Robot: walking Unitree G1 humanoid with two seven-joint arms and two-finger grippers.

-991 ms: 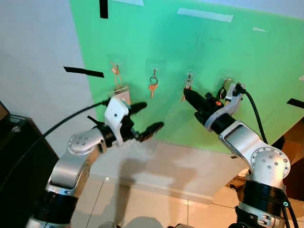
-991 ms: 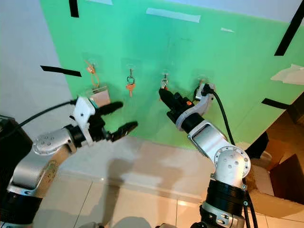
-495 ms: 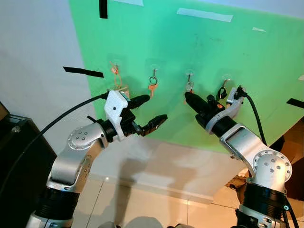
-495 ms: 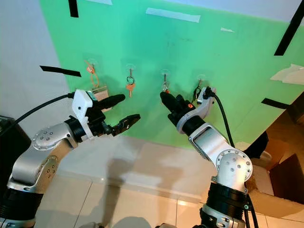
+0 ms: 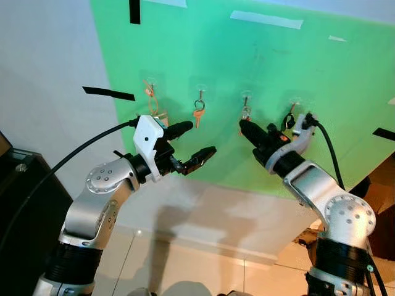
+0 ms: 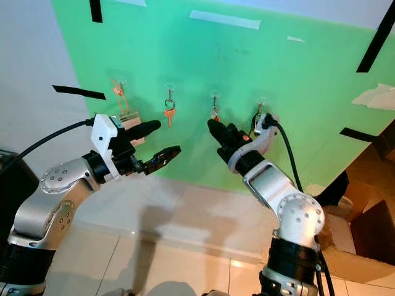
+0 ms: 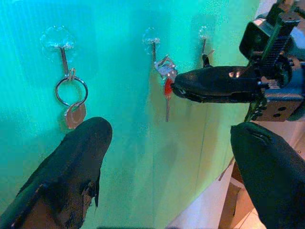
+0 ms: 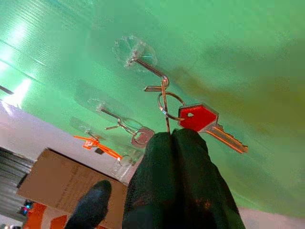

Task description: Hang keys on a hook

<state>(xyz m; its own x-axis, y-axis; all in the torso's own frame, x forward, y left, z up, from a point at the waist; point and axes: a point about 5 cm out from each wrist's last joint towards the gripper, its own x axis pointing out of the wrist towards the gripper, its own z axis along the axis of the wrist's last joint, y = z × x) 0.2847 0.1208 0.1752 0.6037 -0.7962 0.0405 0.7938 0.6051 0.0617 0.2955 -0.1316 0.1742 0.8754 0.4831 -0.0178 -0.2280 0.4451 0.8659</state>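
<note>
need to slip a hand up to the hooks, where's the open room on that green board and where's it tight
Open: the green board above the hook row, and the strip below the keys. Tight: the red-headed key on its hook, where the shut right end effector sits at the ring, and the copper key, beside the open left end effector.

Left hand (image 5: 190,147) spread wide, right hand (image 5: 242,125) closed.

Indoor test setup, taped green board (image 5: 278,74), tiled floor (image 5: 185,265)
</note>
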